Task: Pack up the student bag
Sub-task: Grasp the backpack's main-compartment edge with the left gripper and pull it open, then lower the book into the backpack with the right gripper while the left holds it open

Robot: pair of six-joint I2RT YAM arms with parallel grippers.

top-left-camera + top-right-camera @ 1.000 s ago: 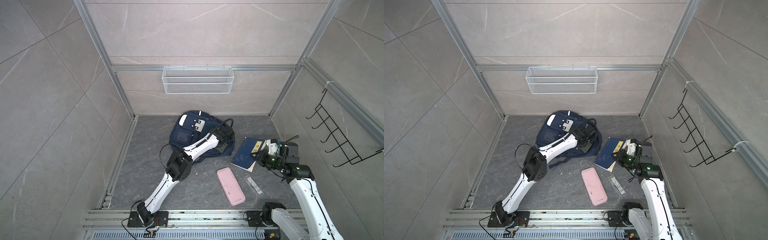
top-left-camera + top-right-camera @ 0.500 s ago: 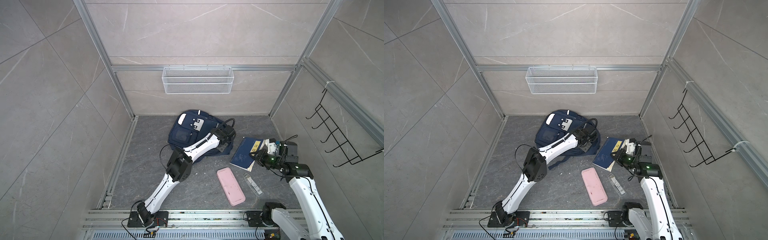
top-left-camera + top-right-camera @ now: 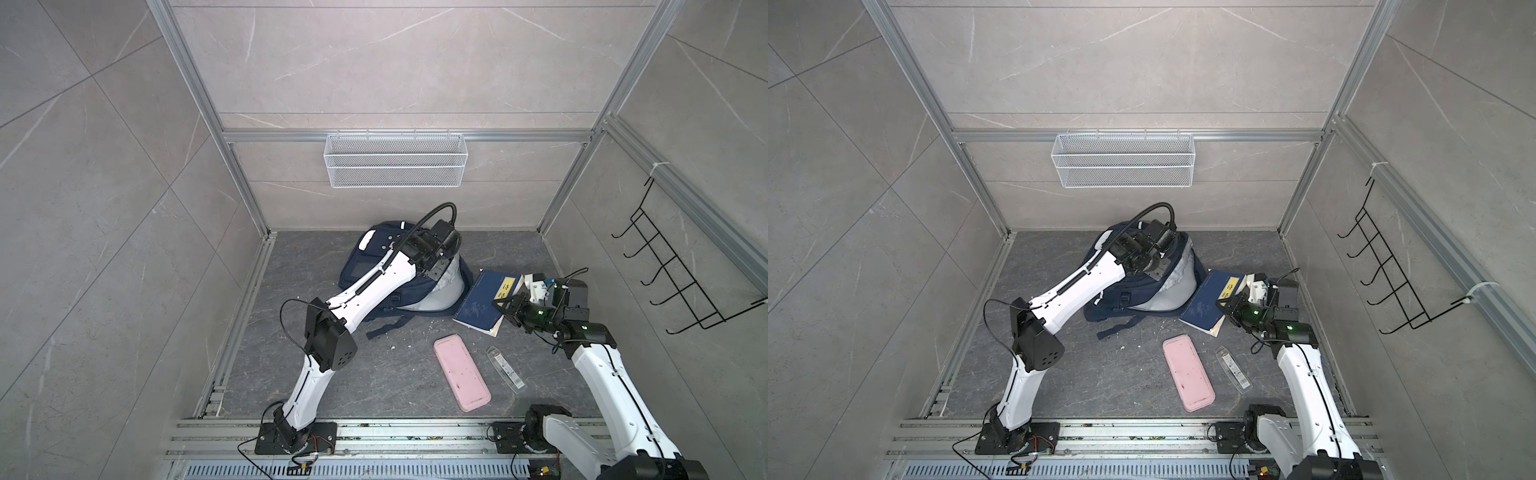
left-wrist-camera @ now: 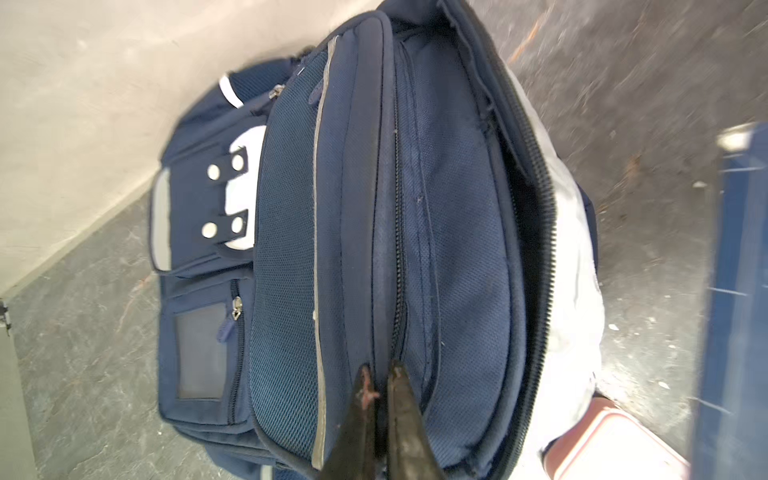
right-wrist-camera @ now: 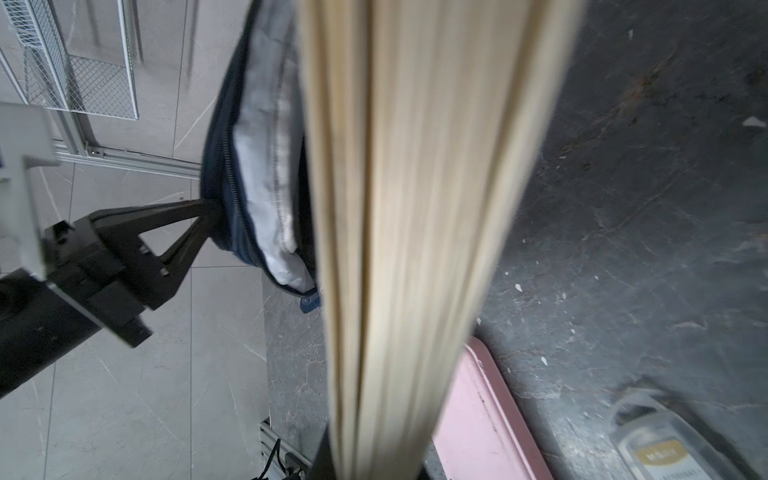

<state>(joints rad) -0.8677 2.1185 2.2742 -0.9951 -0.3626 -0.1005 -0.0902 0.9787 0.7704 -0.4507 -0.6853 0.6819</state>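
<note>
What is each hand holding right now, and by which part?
The left hand pinches the bag by navy fabric beside its open zip. The right hand grips the blue book at its page edge.

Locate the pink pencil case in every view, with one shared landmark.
Both top views: pink pencil case flat on the floor, just below the blue book.
Left wrist: the case, cropped, beside the student bag's lining and the book.
Right wrist: the case, partly behind the book's page edges.
Shared landmark: the blue book.
</note>
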